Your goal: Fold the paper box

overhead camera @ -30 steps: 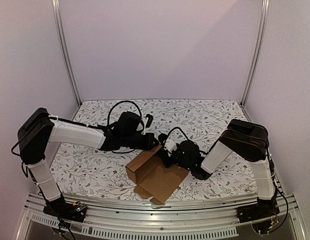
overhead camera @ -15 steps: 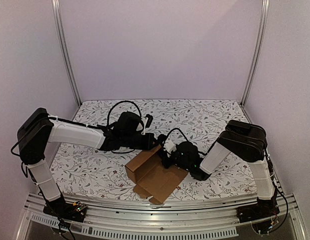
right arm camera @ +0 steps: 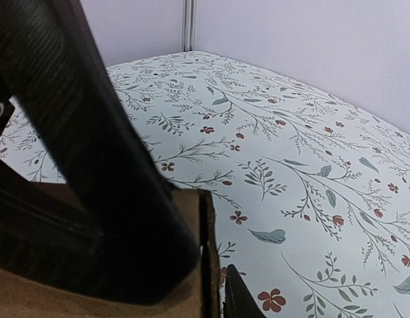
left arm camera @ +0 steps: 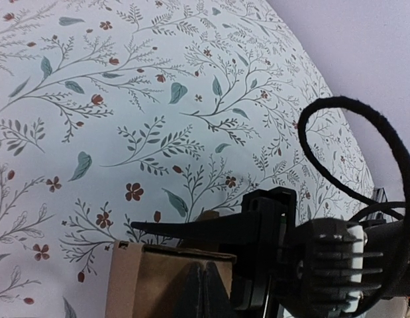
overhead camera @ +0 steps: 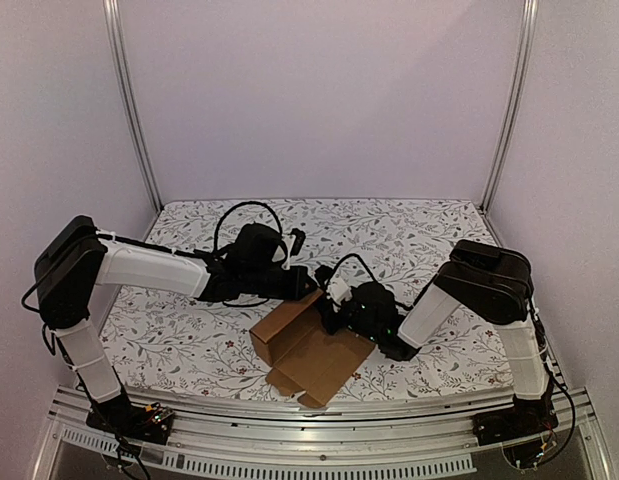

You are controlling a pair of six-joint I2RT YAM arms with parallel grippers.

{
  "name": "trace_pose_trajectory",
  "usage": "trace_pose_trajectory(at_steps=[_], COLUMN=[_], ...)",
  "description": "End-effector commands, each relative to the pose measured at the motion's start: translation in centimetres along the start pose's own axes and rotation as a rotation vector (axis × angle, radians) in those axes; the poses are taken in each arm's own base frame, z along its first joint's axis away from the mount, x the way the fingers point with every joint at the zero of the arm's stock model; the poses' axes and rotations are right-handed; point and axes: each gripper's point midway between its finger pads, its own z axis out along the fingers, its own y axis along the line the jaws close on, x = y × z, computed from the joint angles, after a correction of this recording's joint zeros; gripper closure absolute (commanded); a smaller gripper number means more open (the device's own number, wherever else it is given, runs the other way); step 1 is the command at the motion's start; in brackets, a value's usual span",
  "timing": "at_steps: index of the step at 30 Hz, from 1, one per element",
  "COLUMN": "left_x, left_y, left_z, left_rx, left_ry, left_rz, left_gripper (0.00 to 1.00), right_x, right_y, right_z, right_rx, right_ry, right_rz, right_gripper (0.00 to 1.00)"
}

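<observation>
Thing: the paper box, plain brown corrugated cardboard, unmarked, a die-cut sheet only partly folded.
Place: on the table, toward its near edge, about midway across.
Pose: turned at an angle, with one corner pointing at the near edge.
Flat part: the large panel lies flat on the near-right side.
Raised part: the lighter wall on the far-left side stands up from the flat panel.
Flaps: small flaps lie flat at the near-left edge.
Left wrist view: the wall's top edge shows a small squared tab at one end.
Right wrist view: an upright cardboard edge, its cut thickness facing the camera.
</observation>
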Motion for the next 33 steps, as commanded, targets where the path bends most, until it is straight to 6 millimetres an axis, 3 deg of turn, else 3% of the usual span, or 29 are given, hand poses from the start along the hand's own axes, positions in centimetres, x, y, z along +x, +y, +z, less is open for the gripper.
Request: trace_pose_trajectory(at_steps=[1,4,9,14,20,23,26,33], left_x=[1.8,1.9,2.1,2.1,2.1,2.1,2.1,2.1], left_y=[0.8,0.8,0.7,0.8,0.7,0.7,0.7,0.7], left_z=[-0.4,-0.4,-0.5,-0.5,-0.5,-0.5,-0.5,-0.5], left_rx=[-0.031,-0.031,-0.031,-0.032,-0.033,-0.033,-0.031,-0.034], left_ry=[0.051,0.052,0.052,0.052,0.052,0.052,0.051,0.053], left_rz=[-0.009,-0.007,-0.007,-0.008,-0.006,-0.006,-0.006,-0.003], left_gripper=[1.0,1.0,1.0,1.0,1.0,1.0,1.0,1.0], right_x=[-1.9,-2.2,-2.4,-2.8,-3.8,-4.0,-3.9,-3.8], right_y=[-0.4,-0.3,-0.2,-0.5,-0.6,-0.6,-0.4,-0.3], right_z=[0.5,0.6,0.6,0.3,0.1,0.1,0.2,0.0], right_rx=[0.035,0.034,0.029,0.044,0.049,0.052,0.045,0.038], right_ry=[-0.059,-0.063,-0.065,-0.082,-0.101,-0.105,-0.103,-0.096], right_rz=[0.007,0.009,0.009,0.012,0.015,0.015,0.013,0.006], right_gripper=[0.88,1.0,1.0,0.85,0.83,0.88,1.0,0.98])
